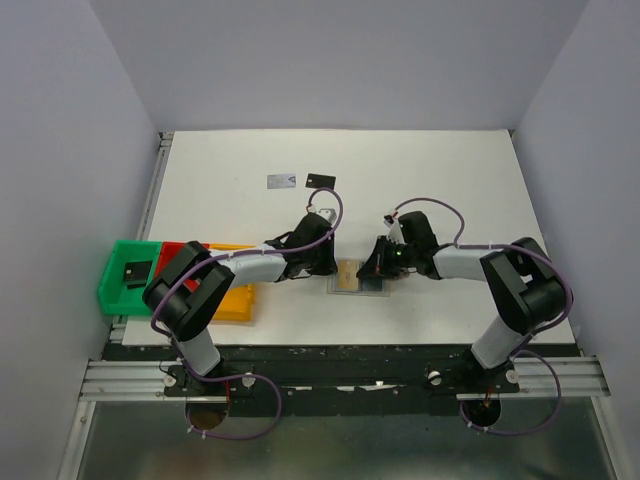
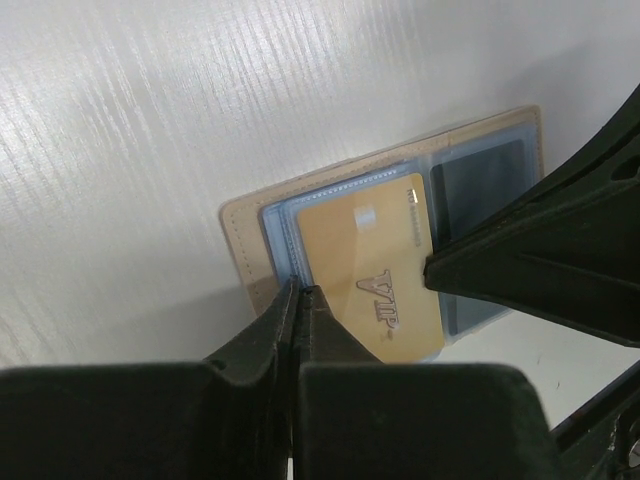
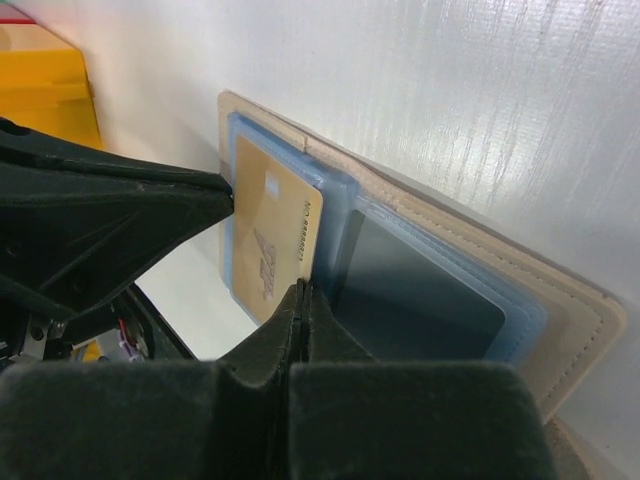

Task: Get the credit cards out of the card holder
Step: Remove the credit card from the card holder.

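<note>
The left gripper (image 2: pixel 299 293) is clenched, its two fingers pressed flat together with nothing seen between them. The tips touch the light-blue panel at the 9 o'clock edge of the card holder (image 2: pixel 238 235). The holder lies open on the white table (image 1: pixel 450 170), near the 6 o'clock edge of the table in the top view. An orange-gold card (image 2: pixel 372 262) lies on the holder's left panel, and a dark card (image 3: pixel 420 295) sits under the clear sleeve of its right panel. The right gripper (image 3: pixel 300 290) is clenched too, and its tips meet the 3 o'clock edge of the orange-gold card. At 9 o'clock a green bin (image 1: pixel 112 285) holds a black card (image 1: pixel 135 272). At 12 o'clock from the holder, well apart from it, lie a silvery card (image 1: pixel 281 180) and a second black card (image 1: pixel 320 179).
</note>
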Controlling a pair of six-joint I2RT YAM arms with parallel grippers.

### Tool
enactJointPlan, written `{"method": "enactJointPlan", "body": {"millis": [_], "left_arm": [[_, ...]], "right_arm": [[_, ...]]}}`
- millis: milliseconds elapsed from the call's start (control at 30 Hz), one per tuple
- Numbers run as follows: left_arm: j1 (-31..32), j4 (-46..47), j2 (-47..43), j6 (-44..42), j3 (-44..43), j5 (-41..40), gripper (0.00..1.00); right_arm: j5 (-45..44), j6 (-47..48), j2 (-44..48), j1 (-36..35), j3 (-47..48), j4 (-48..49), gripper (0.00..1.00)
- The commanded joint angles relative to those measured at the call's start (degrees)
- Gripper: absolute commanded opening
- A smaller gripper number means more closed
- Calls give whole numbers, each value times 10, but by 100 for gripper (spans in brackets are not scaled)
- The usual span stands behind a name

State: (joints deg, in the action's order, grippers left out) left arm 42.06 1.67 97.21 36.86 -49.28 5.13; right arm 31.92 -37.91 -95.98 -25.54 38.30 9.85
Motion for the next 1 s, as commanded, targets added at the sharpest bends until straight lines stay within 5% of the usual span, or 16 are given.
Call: {"method": "enactJointPlan", "body": {"millis": [0, 267, 400, 500, 967], "left_arm": [[-1, -28, 18, 4, -5, -17, 2], [-1, -27, 22, 7, -6, -13, 0], [-1, -26, 22, 9, -4, -12, 0], [-1, -23, 22, 13, -1, -12, 0], [-1, -19, 23, 23, 11, -8, 0]], "right_arm": [[-4, 6, 25, 0, -15, 1, 0], [7, -1, 36, 1, -23, 9, 1], [25, -25, 23, 1, -31, 44, 22], [38, -42, 10, 2, -36, 70, 29], [48, -73, -34, 2, -39, 101, 36]]}}
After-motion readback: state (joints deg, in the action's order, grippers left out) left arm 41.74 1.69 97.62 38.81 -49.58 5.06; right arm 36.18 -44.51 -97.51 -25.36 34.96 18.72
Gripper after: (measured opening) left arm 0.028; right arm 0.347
